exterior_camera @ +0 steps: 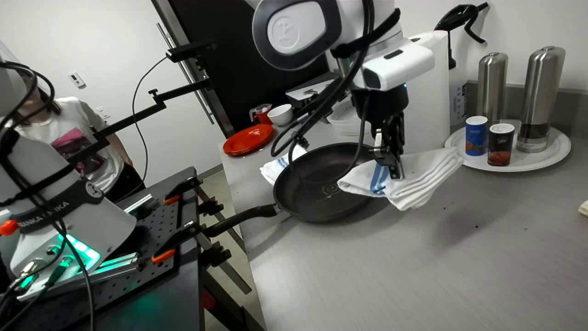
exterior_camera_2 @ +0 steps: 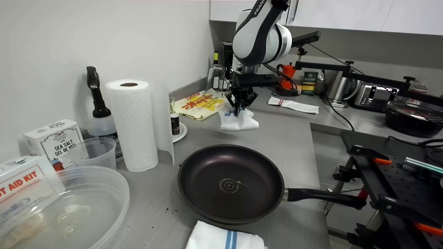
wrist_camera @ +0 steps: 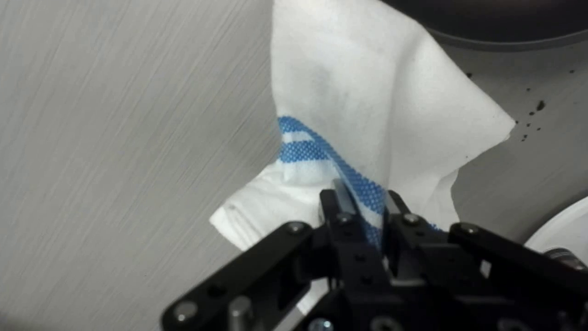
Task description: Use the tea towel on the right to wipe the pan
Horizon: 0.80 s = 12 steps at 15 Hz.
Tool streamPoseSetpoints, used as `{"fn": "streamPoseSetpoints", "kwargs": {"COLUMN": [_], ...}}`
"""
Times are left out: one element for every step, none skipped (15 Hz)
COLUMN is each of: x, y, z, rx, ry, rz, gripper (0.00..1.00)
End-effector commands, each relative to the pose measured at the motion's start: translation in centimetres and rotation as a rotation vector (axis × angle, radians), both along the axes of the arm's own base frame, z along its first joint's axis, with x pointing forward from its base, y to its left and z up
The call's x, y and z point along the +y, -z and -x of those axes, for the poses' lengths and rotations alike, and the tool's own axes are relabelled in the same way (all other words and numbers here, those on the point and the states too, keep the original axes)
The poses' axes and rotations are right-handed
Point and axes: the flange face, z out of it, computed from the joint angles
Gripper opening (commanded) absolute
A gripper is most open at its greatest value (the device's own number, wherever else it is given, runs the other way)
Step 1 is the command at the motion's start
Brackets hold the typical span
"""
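Note:
The white tea towel with blue stripes (exterior_camera: 427, 172) is pinched in my gripper (exterior_camera: 396, 174). It also shows in an exterior view (exterior_camera_2: 239, 123) and in the wrist view (wrist_camera: 340, 78). The fingers (wrist_camera: 363, 202) are closed on a bunched fold, and the rest of the towel hangs loose to both sides. The towel is held a little above the counter, beside the pan. The black frying pan (exterior_camera_2: 228, 193) lies flat, its inside facing up and bare; it also shows in an exterior view (exterior_camera: 312, 184). In the wrist view only the pan's edge (wrist_camera: 510, 41) shows.
A second folded blue-striped towel (exterior_camera_2: 225, 238) lies beside the pan. The pan's handle (exterior_camera_2: 322, 196) sticks out over the counter edge. A paper towel roll (exterior_camera_2: 133, 128), a plate with shakers (exterior_camera: 542, 161) and a plastic tub (exterior_camera_2: 117, 207) stand near. Dark crumbs (wrist_camera: 533, 112) dot the counter.

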Motion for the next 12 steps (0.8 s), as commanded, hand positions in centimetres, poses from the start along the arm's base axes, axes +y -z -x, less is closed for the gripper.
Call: {"fn": "streamPoseSetpoints", "kwargs": {"x": [4.6, 6.2, 7.6, 9.2, 10.6, 11.9, 13.2, 14.3, 15.2, 16.1, 16.7, 17.2], "y": [-3.0, -3.5, -3.8, -4.0, -4.2, -4.2, -4.2, -4.1, -3.9, -3.6, -3.4, -3.0], "z": [0.5, 0.4, 0.4, 0.4, 0.4, 0.4, 0.4, 0.4, 0.3, 0.3, 0.3, 0.2], "rx": [0.000, 0.003, 0.007, 0.012, 0.018, 0.025, 0.033, 0.043, 0.053, 0.071, 0.088, 0.113], "ry": [-0.049, -0.074, -0.094, -0.116, -0.137, -0.154, -0.169, -0.181, -0.192, -0.207, -0.220, -0.236], "rz": [-0.038, -0.050, -0.058, -0.065, -0.072, -0.076, -0.078, -0.071, -0.063, -0.049, -0.037, -0.022], "gripper": [0.03, 0.03, 0.03, 0.03, 0.03, 0.03, 0.03, 0.03, 0.03, 0.03, 0.03, 0.03]}}
